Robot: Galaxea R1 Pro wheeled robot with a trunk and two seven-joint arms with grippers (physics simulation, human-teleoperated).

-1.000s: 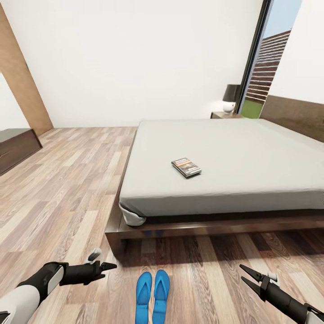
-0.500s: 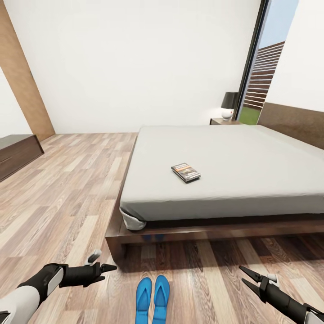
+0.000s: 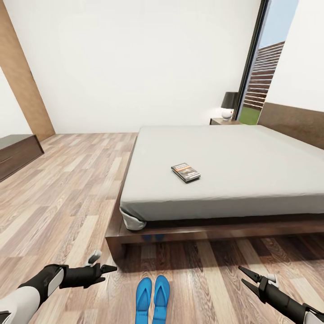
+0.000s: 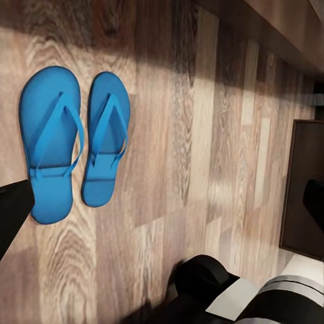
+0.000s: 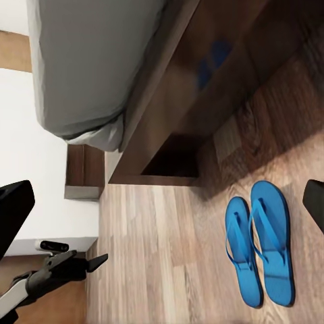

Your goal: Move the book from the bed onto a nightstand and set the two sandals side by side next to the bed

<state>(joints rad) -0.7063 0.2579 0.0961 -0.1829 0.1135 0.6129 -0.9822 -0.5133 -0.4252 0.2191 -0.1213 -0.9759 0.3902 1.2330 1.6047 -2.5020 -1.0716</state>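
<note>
Both grippers are empty here. The left gripper [image 3: 108, 268] hangs low over the floor with its fingers spread wide open, nothing between them. The right gripper [image 3: 246, 275] has its fingers spread in a clear V, also holding nothing. The robot carries both arms low and out to the sides, probably so they're clear of the bed frame while it lines up.

Right between the two arms on the wood floor [image 3: 67, 198] sit the sandals [image 3: 153, 294], bright blue, side by side and nearly touching, toes pointing at the bed [image 3: 234, 162]. From the left wrist view they look neatly parallel [image 4: 71, 142], near the foot end of the frame with a strip of floor between. So that half of the job looks pretty much done already.

The book [image 3: 186, 172] lies flat on the mattress, a bit in from the near edge, untouched. The nightstand [image 3: 222, 121] is way over at the far corner by the headboard, with a lamp [image 3: 230, 104] on it. Looks like the next move is reaching over the frame for the book, and the open right gripper seems the handier one for it.
</note>
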